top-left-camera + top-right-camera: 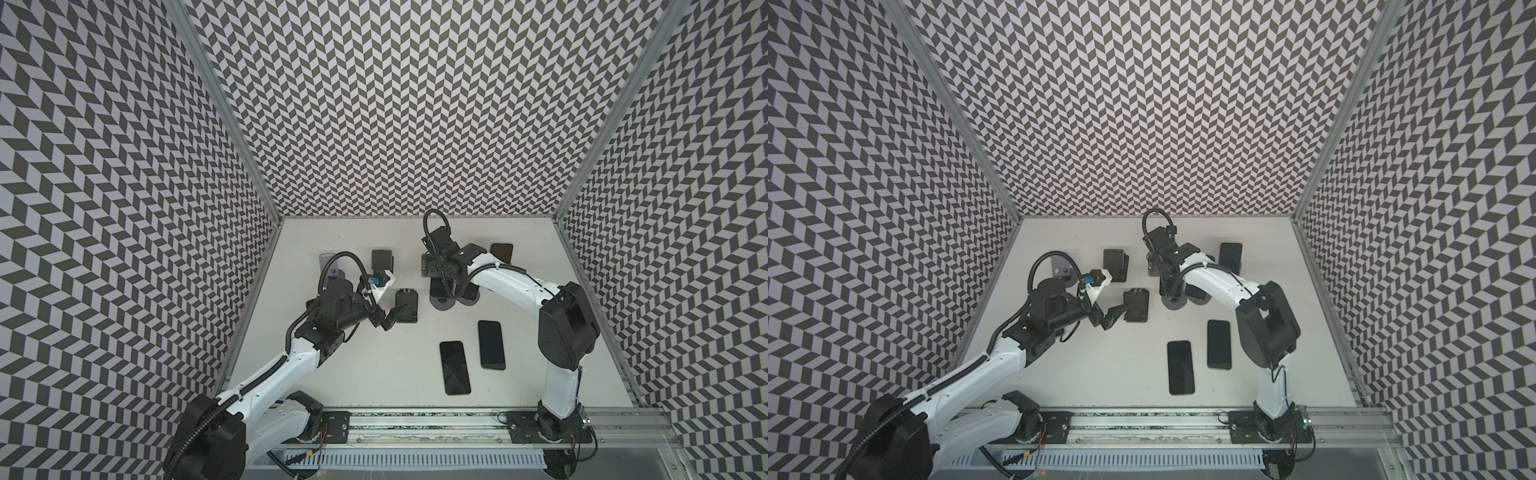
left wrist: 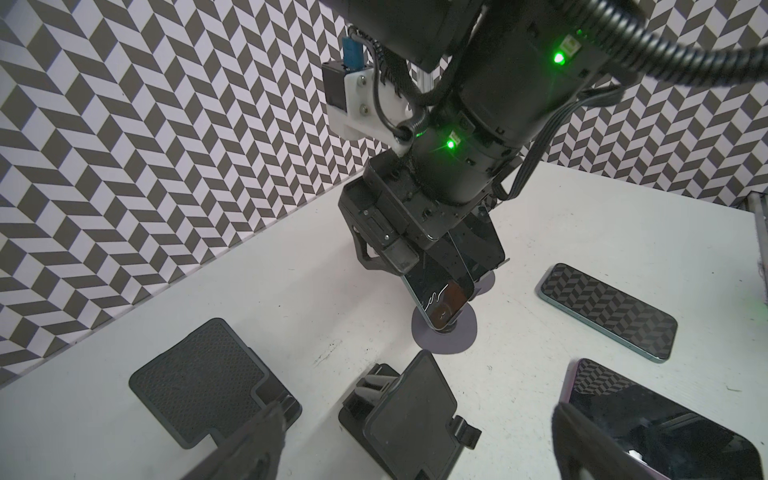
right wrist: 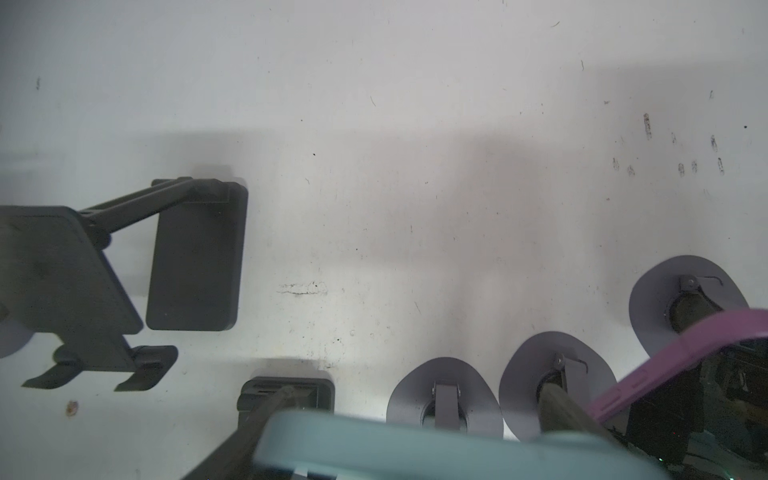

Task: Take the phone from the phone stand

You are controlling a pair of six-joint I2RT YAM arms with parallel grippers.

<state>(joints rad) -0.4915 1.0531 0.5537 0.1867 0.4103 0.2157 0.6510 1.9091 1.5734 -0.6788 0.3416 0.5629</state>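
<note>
Top views both show you the white table (image 1: pixel 374 386), with the right arm (image 1: pixel 511 286) reaching over its middle and the left arm (image 1: pixel 291 357) bent beside it. Near the front edge you see two phones (image 1: pixel 455 368) lying flat, off any stand; treat those as done. At the back right, another phone (image 1: pixel 501 252) rests on a stand.

Note the target phone (image 2: pixel 440 299). It leans on its round-based grey stand (image 2: pixel 444 338) near the table centre and is not yet lifted. The right gripper (image 2: pixel 432 270) straddles its upper end, one finger on each side. You cannot tell from any view whether the fingers press it.

Judge the task to be at the grasp step: closing, lifting clear and laying down are left. The left gripper (image 1: pixel 395 320) hangs spread wide and empty, just beside an empty black stand (image 1: pixel 409 299).
</note>
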